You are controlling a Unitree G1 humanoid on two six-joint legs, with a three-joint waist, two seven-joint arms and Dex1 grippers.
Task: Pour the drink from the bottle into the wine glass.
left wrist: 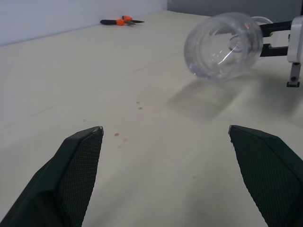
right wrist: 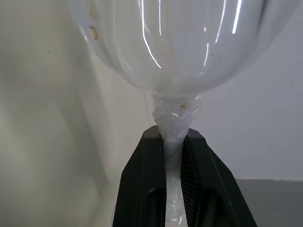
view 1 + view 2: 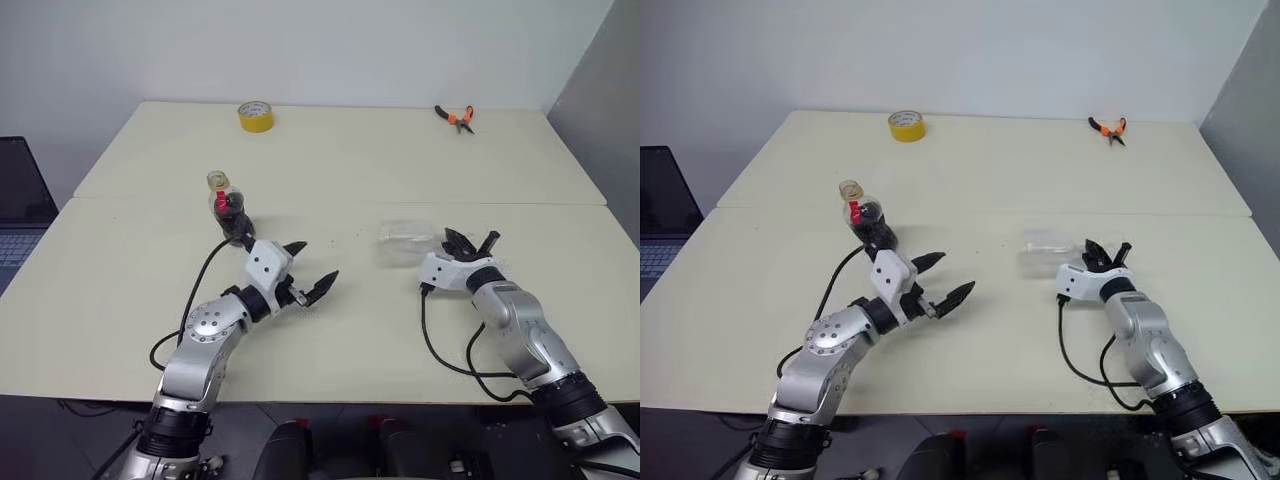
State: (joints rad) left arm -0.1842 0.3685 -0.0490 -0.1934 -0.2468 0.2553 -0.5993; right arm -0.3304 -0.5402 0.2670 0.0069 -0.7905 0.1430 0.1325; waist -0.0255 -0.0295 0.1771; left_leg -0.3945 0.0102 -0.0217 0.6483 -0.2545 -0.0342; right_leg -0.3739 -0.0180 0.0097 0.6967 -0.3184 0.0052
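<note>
Clear stemmed wine glass (image 3: 405,243) is held sideways just above pale bench (image 3: 400,170), bowl toward centre. Right hand (image 2: 173,156) clamped on stem, likely to stand it upright for pouring. Left hand (image 3: 312,268) spread wide, empty, hovering just in front of small clear plastic bottle (image 3: 228,205) of dark drink (image 3: 234,220), standing upright, cap off; probably poised to grasp it.

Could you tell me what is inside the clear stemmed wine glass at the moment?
The clear stemmed wine glass, held sideways with its stem clamped by the right gripper, holds no visible liquid; only the cream table shows through its bowl.
</note>
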